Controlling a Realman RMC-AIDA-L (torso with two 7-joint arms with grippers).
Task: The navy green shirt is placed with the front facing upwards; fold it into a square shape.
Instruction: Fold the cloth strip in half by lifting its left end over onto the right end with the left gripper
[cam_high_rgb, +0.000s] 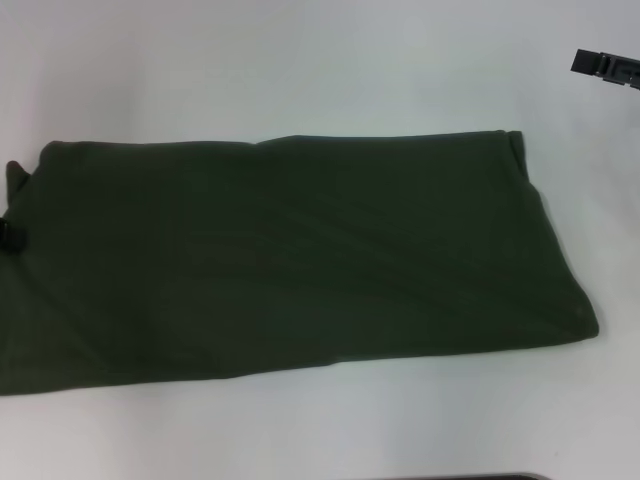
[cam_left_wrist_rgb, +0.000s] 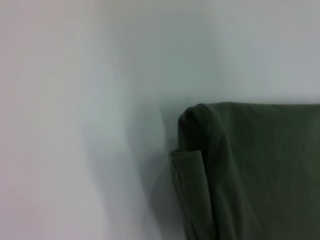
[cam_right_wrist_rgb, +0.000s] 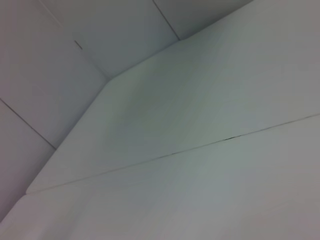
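Navy green shirt (cam_high_rgb: 290, 260) lies flat on the white table (cam_high_rgb: 300, 60), filling the middle of the head view from the 9 o'clock edge across to about 4 o'clock. Already folded at least once by the look of it: a long plain-green band, no lettering showing, no sleeves sticking out, one soft diagonal crease across the centre. Left wrist view shows a doubled corner of the shirt (cam_left_wrist_rgb: 250, 170) with a hem layer tucked under the top layer, so stacked layers are confirmed there. Judged progress: lengthwise folds done; shape is a wide rectangle, not a square yet. What is left, as I read it, is bringing one short end over the other, then tidying edges.

Left gripper (cam_high_rgb: 12, 236) is only a small dark piece at 9 o'clock, sitting at the shirt's left edge; whether it is clenched on cloth or released, cannot tell. Right gripper (cam_high_rgb: 607, 66) is up at 2 o'clock, well apart from the shirt, only a dark tip in view; whether it is open or closed, cannot tell either.

Surface: smooth matte white table (cam_right_wrist_rgb: 210, 190) with a thin seam line crossing it in the right wrist view. Room: pale panelled wall (cam_right_wrist_rgb: 60, 60) beyond the table's far edge. Dark strip at 6 o'clock of the head view, too little visible to identify
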